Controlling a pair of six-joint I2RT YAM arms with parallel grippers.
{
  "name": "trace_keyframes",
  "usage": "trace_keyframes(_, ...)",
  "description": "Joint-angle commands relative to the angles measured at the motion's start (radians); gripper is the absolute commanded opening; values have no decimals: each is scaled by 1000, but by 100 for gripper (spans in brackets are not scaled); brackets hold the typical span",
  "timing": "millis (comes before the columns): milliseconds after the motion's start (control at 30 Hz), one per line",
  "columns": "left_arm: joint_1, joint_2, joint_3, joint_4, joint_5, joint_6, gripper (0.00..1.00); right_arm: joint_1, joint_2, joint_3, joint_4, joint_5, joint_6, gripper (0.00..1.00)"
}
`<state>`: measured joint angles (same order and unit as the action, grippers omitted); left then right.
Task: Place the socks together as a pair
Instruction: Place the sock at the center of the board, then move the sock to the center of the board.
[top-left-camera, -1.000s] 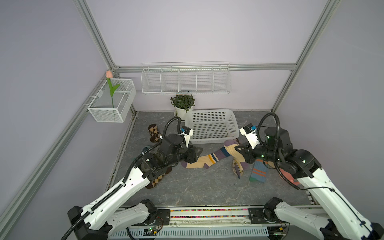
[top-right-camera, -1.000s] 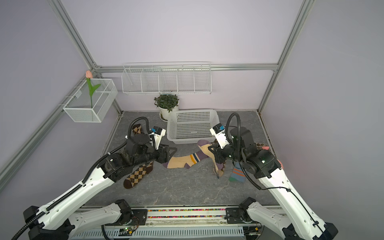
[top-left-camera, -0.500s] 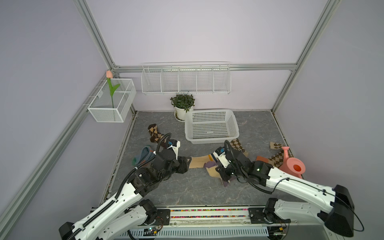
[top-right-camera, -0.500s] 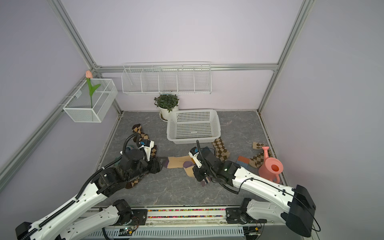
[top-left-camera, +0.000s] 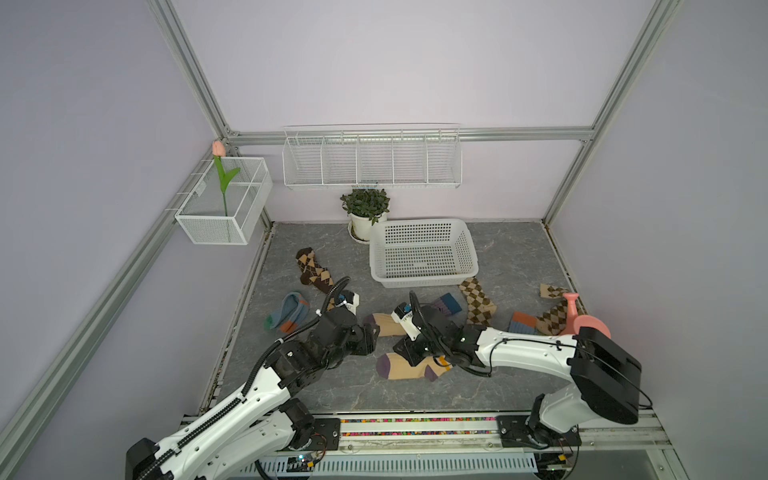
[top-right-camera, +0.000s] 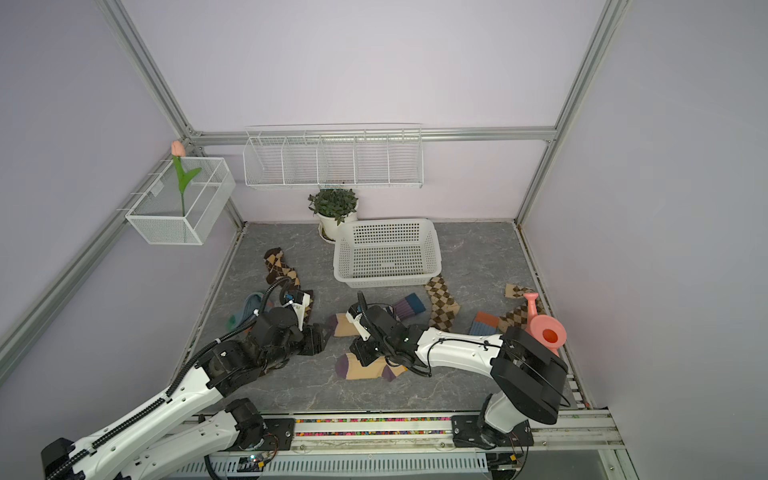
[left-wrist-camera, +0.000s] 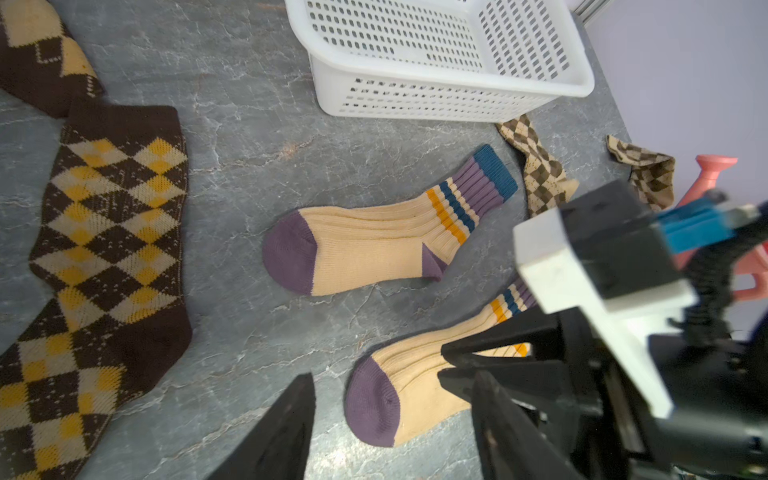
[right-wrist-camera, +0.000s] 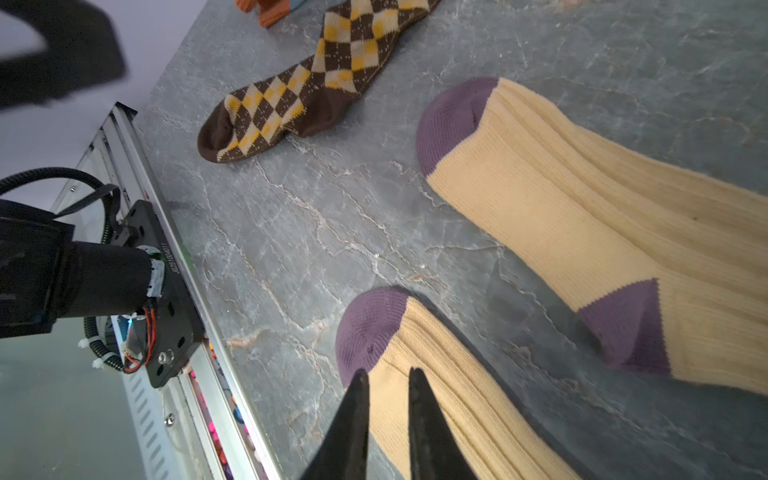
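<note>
**Top views**
- My right gripper (top-left-camera: 407, 353): low over cream sock A (top-left-camera: 399, 372), which lies flat on the desk (top-left-camera: 357, 395).
- Cream sock B (top-left-camera: 386, 325): just beyond my right gripper, with its striped cuff running on behind the wrist.
- My left gripper (top-left-camera: 368, 338): beside both toes, touching neither.
- Unsorted, well off from both grippers: a dark-brown argyle sock (top-left-camera: 313, 272), a blue-and-orange sock (top-left-camera: 286, 311), a tan argyle sock (top-left-camera: 478, 301), a white basket (top-left-camera: 424, 282) and a pink watering can (top-left-camera: 582, 322).

**Left wrist**
- My left gripper (left-wrist-camera: 392, 376): jaws wide, nothing between them but desk and sock A's toe below.
- Socks A (left-wrist-camera: 407, 395) and B (left-wrist-camera: 374, 245): toes pointing the same way, roughly parallel, with bare desk between them.

**Right wrist**
- My right gripper (right-wrist-camera: 388, 372): jaws a narrow slit apart, directly over sock A (right-wrist-camera: 457, 399). I see no fabric pinched.
- Sock B (right-wrist-camera: 582, 216): alongside sock A but apart from it. The cuffs are out of view.

**Step**
- I judge this to be the set-down of sock A beside its mate, with the cream pair nearly placed.
- Next, my right gripper should lift straight up so that it doesn't drag the knit. After that, either close the gap between the two socks or start on the argyle pair.
</note>
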<state>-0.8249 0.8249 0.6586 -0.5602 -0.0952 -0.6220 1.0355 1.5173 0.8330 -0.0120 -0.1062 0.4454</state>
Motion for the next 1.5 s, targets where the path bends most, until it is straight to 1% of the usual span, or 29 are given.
trace_keyframes(0, 3, 59, -31, 35, 36, -24, 63, -43, -118, -4, -15, -2, -3, 23)
trace_keyframes(133, 4, 140, -36, 27, 90, -41, 62, -124, -285, -35, -163, 54, -44, 27)
trace_keyframes(200, 2, 176, -61, 37, 131, -64, 63, -171, -360, -51, -237, 82, -66, 31)
trace_keyframes(300, -1, 212, -118, 74, 188, -98, 61, -254, -457, -78, -308, 80, -93, 34)
trace_keyframes(367, -14, 226, -133, 80, 187, -106, 57, -304, -498, -96, -323, 63, -101, 35)
trace_keyframes(467, -24, 245, -141, 89, 181, -119, 47, -365, -529, -113, -338, 29, -112, 35)
trace_keyframes(500, -26, 256, -143, 93, 178, -120, 45, -380, -538, -115, -343, 19, -117, 35)
trace_keyframes(600, -26, 298, -149, 114, 165, -120, 45, -412, -556, -119, -354, 0, -128, 35)
trace_keyframes(733, -35, 357, -165, 192, 178, -138, 44, -436, -574, -115, -372, -13, -139, 35)
trace_keyframes(900, -71, 417, -145, 173, 127, -147, 37, -450, -590, -107, -397, -22, -151, 36)
trace_keyframes(1067, -96, 432, -144, 158, 88, -160, 26, -459, -611, -101, -414, -21, -157, 35)
trace_keyframes(1200, -114, 450, -124, 135, 59, -157, 0, -463, -614, -94, -417, -24, -160, 35)
trace_keyframes(1300, -116, 450, -86, 71, 10, -141, 0, -469, -608, -88, -425, -26, -168, 35)
trace_keyframes(1467, -116, 426, 27, -135, -156, -146, 0, -486, -597, -89, -431, -30, -180, 35)
